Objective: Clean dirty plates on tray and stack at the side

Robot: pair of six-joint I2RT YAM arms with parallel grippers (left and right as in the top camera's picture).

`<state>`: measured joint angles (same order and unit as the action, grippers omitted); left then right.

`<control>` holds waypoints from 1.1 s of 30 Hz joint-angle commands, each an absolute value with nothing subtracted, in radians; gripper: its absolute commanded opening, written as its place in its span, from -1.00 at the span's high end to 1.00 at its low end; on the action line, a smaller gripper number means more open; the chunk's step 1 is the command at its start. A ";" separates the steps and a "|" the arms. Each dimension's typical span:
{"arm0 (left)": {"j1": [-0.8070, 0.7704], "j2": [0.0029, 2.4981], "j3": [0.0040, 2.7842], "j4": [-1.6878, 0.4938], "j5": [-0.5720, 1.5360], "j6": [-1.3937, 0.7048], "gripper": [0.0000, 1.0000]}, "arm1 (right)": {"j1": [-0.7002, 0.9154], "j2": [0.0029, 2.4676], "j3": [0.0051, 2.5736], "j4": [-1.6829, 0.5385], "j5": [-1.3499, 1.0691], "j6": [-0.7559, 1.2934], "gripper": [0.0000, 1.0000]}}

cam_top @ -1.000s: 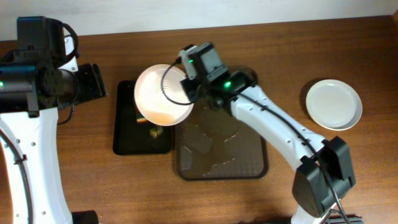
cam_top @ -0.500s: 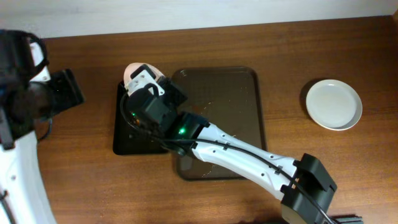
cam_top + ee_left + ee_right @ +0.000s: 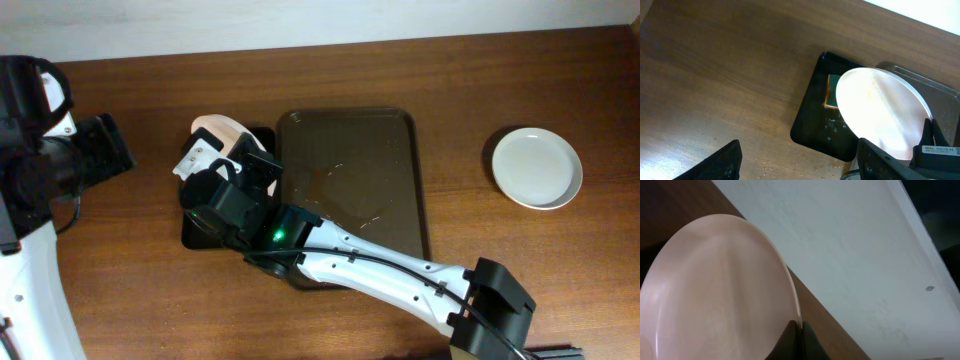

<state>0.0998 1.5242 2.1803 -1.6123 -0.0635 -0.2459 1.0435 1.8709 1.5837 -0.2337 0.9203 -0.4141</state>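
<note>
My right gripper (image 3: 799, 330) is shut on the rim of a white plate (image 3: 715, 290). It holds the plate tilted steeply over the small black tray (image 3: 200, 232), left of the dark brown tray (image 3: 350, 180). From above only the plate's top edge (image 3: 218, 130) shows past the right wrist (image 3: 232, 175). The plate (image 3: 880, 117) also shows in the left wrist view above the black tray (image 3: 815, 125). A faint yellowish smear can be made out on it. The brown tray holds no plates, only faint streaks. My left gripper (image 3: 800, 165) is open and empty, above the table left of the black tray.
A green and orange sponge (image 3: 831, 91) lies in the black tray, partly behind the plate. Another white plate (image 3: 537, 167) sits on the table at the far right. The right arm (image 3: 380, 270) lies across the brown tray's front. The left arm (image 3: 40, 170) is at the left edge.
My right arm has swung the plate from the brown tray's left edge over to the black tray and tipped it from face-up to nearly edge-on. The left arm has shifted a little.
</note>
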 commanded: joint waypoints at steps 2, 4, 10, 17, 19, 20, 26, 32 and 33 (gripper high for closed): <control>0.106 1.518 2.179 -1.613 -0.075 -0.238 -0.43 | 1.047 1.874 1.594 -0.227 0.955 -0.434 0.92; 0.106 1.518 2.179 -1.613 -0.075 -0.238 -0.43 | 1.047 1.874 1.594 -0.228 0.956 -0.428 0.92; 0.106 1.518 2.179 -1.613 -0.073 -0.239 -0.44 | 1.031 1.859 1.594 -0.320 1.077 -0.089 0.92; 0.106 1.519 2.179 -1.595 -0.066 -0.253 -0.47 | 0.798 1.728 1.596 -0.627 0.532 0.234 0.92; 0.106 1.519 2.179 -1.590 -0.066 -0.253 -0.47 | 0.683 1.687 1.596 -0.679 0.346 0.286 0.92; 0.106 1.519 2.179 -1.587 -0.065 -0.253 -0.47 | 0.610 1.667 1.596 -0.705 0.243 0.304 0.92; 0.106 1.519 2.179 -1.572 -0.063 -0.261 -0.48 | 0.105 1.663 1.593 -0.902 -0.141 0.358 0.92; 0.106 1.519 2.179 -1.571 -0.063 -0.261 -0.51 | -0.294 1.740 1.536 -0.984 -0.229 0.324 0.92; 0.106 1.519 2.179 -1.570 -0.062 -0.261 -0.51 | -0.335 1.750 1.530 -0.983 -0.280 0.263 0.92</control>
